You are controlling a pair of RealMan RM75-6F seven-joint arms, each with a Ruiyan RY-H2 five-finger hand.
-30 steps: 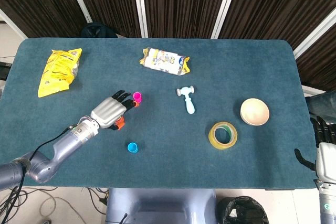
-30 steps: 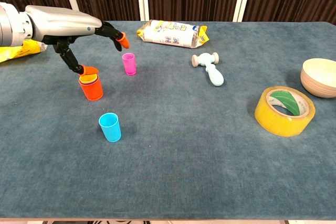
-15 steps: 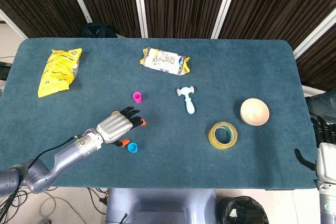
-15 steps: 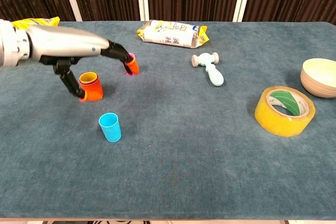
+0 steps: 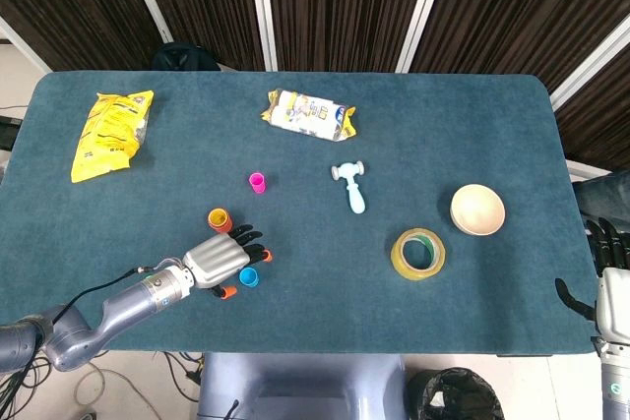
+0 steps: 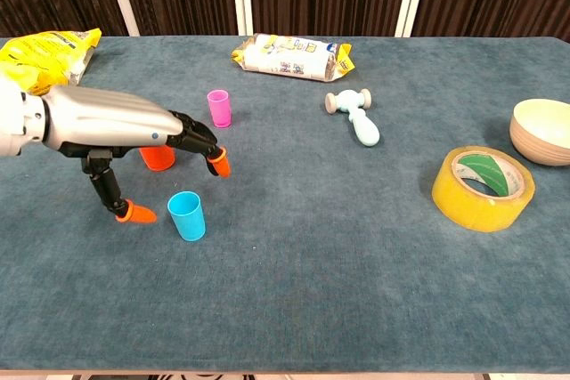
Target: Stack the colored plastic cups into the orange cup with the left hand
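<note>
1. Two hands differ: left hand [image 6: 111, 126] hovers spread and empty over the blue cup [image 6: 186, 215], poised to grasp; right hand [image 5: 612, 287] idles at the table's edge, its fingers indistinct.
2. Orange cup [image 5: 219, 218], the stacking base, stands just behind.
3. Pink cup [image 6: 218, 108] waits farther back.

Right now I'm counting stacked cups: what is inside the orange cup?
From the head view, the orange cup shows a yellow ring inside its rim, apparently a nested yellow cup. Its depth is not visible. In the chest view the left hand covers the cup's top.
</note>
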